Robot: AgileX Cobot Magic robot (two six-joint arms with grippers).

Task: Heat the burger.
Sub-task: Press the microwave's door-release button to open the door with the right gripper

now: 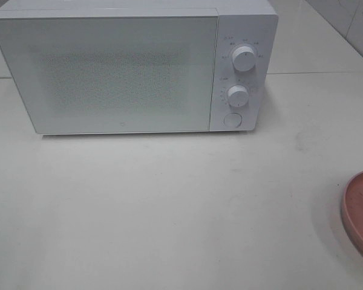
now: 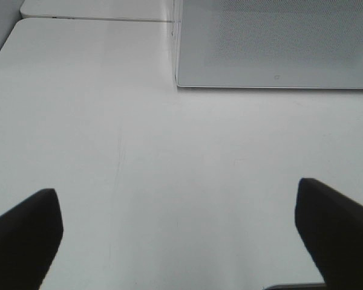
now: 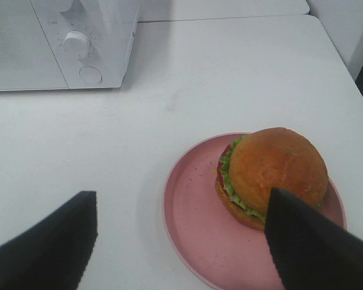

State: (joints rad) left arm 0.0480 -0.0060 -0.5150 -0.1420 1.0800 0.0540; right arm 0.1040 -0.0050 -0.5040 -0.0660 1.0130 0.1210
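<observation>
The burger point(image 3: 272, 172) sat on the pink plate point(image 3: 193, 217), toward one side of it, and the plate stood on the white worktop point(image 1: 169, 211), to the right of the microwave point(image 1: 248, 30) and well apart from it. In the high view only the rim of the plate showed at the right edge, and the burger itself was outside that picture.

The right claw point(image 3: 181, 198) hung over the plate. It was opened wide and held nothing. One of its fingers point(image 3: 308, 241) covered a part of the burger in the wrist view, but whether it touched the bun could not be told.

The left claw point(image 2: 175, 193) was opened as far as it goes and was also empty. Under it lay only bare worktop, in front of the microwave's lower corner.

The door point(image 1: 109, 72) of the microwave was shut. The two knobs point(image 1: 244, 60) and the round button point(image 1: 232, 119) beside the door had no claw near them.

As a judgement, the task was at its very beginning and no step looked done. The burger was not yet lifted and was still outside the oven. What remained was probably everything: to open the door, to bring the burger inside, with or without its plate, to close the door, and to turn a knob so that the heating starts.
</observation>
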